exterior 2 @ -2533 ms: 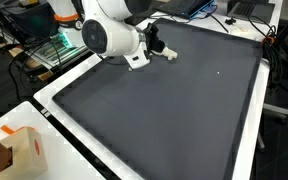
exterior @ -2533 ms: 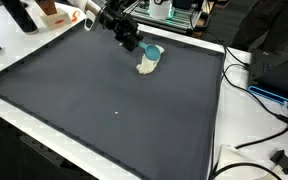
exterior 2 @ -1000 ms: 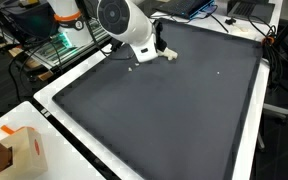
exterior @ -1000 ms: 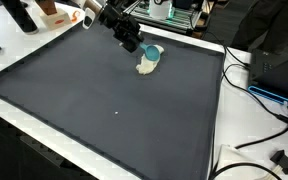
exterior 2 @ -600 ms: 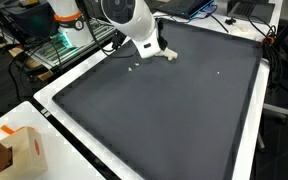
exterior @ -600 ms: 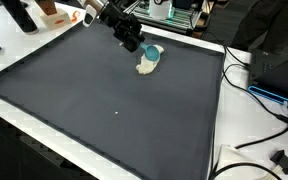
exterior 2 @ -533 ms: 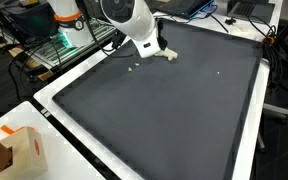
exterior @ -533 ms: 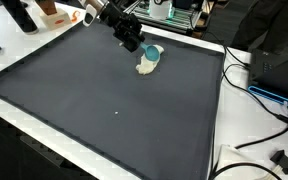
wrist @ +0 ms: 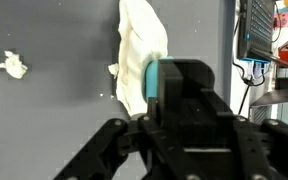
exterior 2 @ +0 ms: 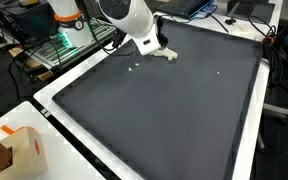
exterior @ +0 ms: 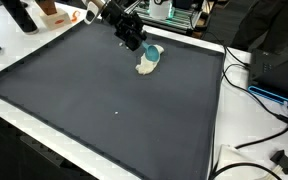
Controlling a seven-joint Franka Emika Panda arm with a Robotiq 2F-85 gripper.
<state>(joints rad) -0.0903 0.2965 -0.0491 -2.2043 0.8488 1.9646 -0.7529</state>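
A cream crumpled lump (exterior: 145, 67) with a teal piece (exterior: 153, 52) on top lies near the far edge of the dark mat (exterior: 104, 100). My black gripper (exterior: 132, 42) hangs right beside the teal piece, touching or nearly touching it. In the wrist view the cream lump (wrist: 139, 45) runs up from the gripper body, and the teal piece (wrist: 151, 82) peeks out at its left edge. The gripper's own black body hides the fingertips, so their gap does not show. From the other side the white arm (exterior 2: 129, 20) leaves most of the lump (exterior 2: 169, 56) in view.
A small cream scrap (exterior 2: 134, 68) lies on the mat near the lump, also the scrap (wrist: 14, 66) in the wrist view. Cables and black gear (exterior: 274, 70) sit beside the mat. A cardboard box (exterior 2: 19, 150) stands off one corner.
The arm's white wrist has moved only a little over the last seconds. The gripper has edged slightly. The lump and teal piece have stayed put.
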